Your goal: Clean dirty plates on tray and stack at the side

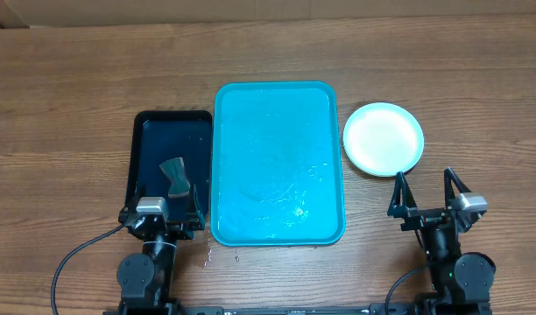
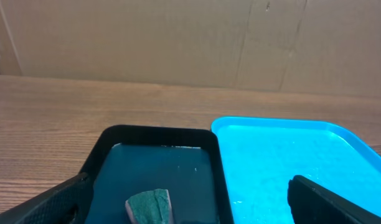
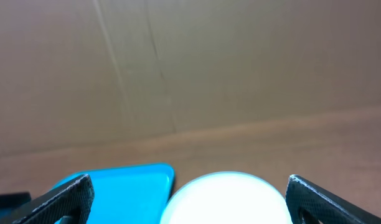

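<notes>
L gripper (image 1: 163, 203): jaws wide apart, holding nothing. A grey-green sponge (image 1: 174, 175) sits in the black tray (image 1: 150, 131), just ahead of it. The tray (image 1: 277, 105), wet w/ droplets, lies just to its right, btw both grippers. R gripper (image 1: 424, 188): jaws also apart, empty. The plates (image 1: 383, 138), top one light cyan, rest on the table (image 1: 75, 87) just ahead of it, slightly left.

Overhead looks straight down; 2 wrist views low, close, facing forward; all share tray (image 1: 277, 114).
</notes>
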Controlling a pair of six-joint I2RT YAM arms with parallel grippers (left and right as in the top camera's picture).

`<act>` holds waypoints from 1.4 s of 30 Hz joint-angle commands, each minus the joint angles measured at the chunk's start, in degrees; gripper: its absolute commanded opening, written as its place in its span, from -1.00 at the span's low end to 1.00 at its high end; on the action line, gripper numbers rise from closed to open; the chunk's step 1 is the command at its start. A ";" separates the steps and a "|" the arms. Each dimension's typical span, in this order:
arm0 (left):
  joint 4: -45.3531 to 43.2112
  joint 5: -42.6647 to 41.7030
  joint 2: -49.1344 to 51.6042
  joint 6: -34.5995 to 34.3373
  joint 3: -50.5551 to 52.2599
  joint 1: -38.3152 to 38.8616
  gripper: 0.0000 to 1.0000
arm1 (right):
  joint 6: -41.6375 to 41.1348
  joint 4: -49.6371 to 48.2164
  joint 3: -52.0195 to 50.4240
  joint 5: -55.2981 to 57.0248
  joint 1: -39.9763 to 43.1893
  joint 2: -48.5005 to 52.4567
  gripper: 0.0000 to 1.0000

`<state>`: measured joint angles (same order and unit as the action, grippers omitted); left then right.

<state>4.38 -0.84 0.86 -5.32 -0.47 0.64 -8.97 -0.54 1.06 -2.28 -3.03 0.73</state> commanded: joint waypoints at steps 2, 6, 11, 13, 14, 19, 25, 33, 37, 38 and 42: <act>0.07 -0.17 -0.61 1.53 0.20 -0.39 1.00 | -0.17 3.72 -0.63 5.57 -1.86 -0.57 1.00; 0.07 -0.17 -0.61 1.53 0.20 -0.39 0.99 | -0.13 4.98 -0.63 6.12 -1.86 -0.57 1.00; 0.07 -0.17 -0.61 1.51 0.20 -0.39 1.00 | -0.15 4.98 -0.63 5.66 -3.02 -0.57 1.00; 0.07 -0.17 -0.61 1.51 0.20 -0.39 1.00 | -0.15 4.98 -0.61 5.64 -3.78 -0.57 1.00; 0.07 -0.17 -0.61 1.53 0.20 -0.39 0.99 | -0.15 4.98 -0.61 5.66 -3.96 -0.57 1.00; 0.07 -0.17 -0.61 1.53 0.20 -0.39 0.99 | -0.15 4.98 -0.61 5.66 -4.00 -0.57 1.00; 0.07 -0.17 -0.61 1.53 0.20 -0.39 1.00 | -0.15 4.98 -0.61 5.66 -4.00 -0.57 0.99; 0.07 -0.17 -0.61 1.53 0.20 -0.39 1.00 | -0.15 4.98 -0.61 5.66 -4.00 -0.57 1.00; 0.07 -0.17 -0.61 1.53 0.20 -0.39 1.00 | -0.15 4.98 -0.61 5.66 -4.00 -0.57 1.00; 0.07 -0.17 -0.61 1.51 0.20 -0.39 1.00 | -0.15 4.98 -0.61 5.66 -4.00 -0.57 1.00; 0.07 -0.17 -0.61 1.53 0.20 -0.39 0.99 | -0.15 4.98 -0.61 5.66 -4.00 -0.57 1.00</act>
<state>4.38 -0.84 0.86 -5.32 -0.47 0.64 -8.99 4.67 1.06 2.98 -6.79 0.73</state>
